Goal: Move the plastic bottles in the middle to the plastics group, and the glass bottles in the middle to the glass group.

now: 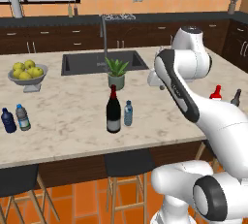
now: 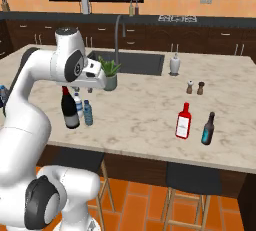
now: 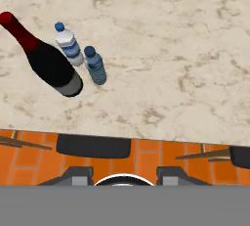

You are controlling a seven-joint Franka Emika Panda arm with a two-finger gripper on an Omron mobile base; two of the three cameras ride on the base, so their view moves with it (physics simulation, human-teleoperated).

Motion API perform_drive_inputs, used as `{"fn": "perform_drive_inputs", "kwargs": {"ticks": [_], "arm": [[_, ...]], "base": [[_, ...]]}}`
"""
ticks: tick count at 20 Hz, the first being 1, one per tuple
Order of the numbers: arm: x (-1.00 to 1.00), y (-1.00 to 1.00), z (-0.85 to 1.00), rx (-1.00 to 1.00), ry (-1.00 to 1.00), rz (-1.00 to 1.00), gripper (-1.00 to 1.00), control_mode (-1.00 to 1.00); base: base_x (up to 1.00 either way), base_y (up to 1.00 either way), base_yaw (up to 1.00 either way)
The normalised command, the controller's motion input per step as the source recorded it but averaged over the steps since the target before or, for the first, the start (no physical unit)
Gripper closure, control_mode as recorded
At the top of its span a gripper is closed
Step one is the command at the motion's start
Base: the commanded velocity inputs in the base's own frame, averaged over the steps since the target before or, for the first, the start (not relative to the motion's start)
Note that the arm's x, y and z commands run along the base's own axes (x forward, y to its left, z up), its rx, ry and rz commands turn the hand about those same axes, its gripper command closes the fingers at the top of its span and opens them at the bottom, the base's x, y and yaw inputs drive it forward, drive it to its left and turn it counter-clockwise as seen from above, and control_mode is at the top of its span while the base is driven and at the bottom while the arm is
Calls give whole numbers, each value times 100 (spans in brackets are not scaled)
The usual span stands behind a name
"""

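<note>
jaws high in front of counter, right of wine bottle (image 3: pixel 51 63), apart

Glossy dark glass wine bottle (image 3: pixel 51 66) and translucent plastic water bottles (image 3: pixel 95 66) stand on a smooth, veined marble counter (image 3: pixel 185 54).

The wine bottle (image 1: pixel 113 111) stands upright near the front edge of the marble counter (image 1: pixel 68 106) and serves as the landmark. The teal water bottle (image 1: pixel 128 113) stands just beside it on its right; the clear water bottle (image 3: pixel 69 44) stands close behind both, leaving only narrow gaps. A potted plant (image 1: pixel 116 73) blocks the route farther back, ahead of the sink (image 1: pixel 87 63). Left of the wine bottle, bare counter runs to the navy bottle (image 1: pixel 8 120) and greyish bottle (image 1: pixel 22 118). Right of it, bare counter extends to the red bottle (image 2: pixel 183 121) and dark teal bottle (image 2: pixel 208 129).
</note>
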Motion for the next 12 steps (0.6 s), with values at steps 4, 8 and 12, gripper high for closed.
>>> {"fn": "perform_drive_inputs", "kwargs": {"ticks": [4, 8, 12], "arm": [[-39, 5, -2, -1, -5, 4, -100, -100], [-16, 28, -10, -7, -4, 11, -100, -100], [-29, 80, -26, -18, -11, 8, -100, -100]], "base": [[0, 0, 0], [0, 0, 0], [0, 0, 0]]}}
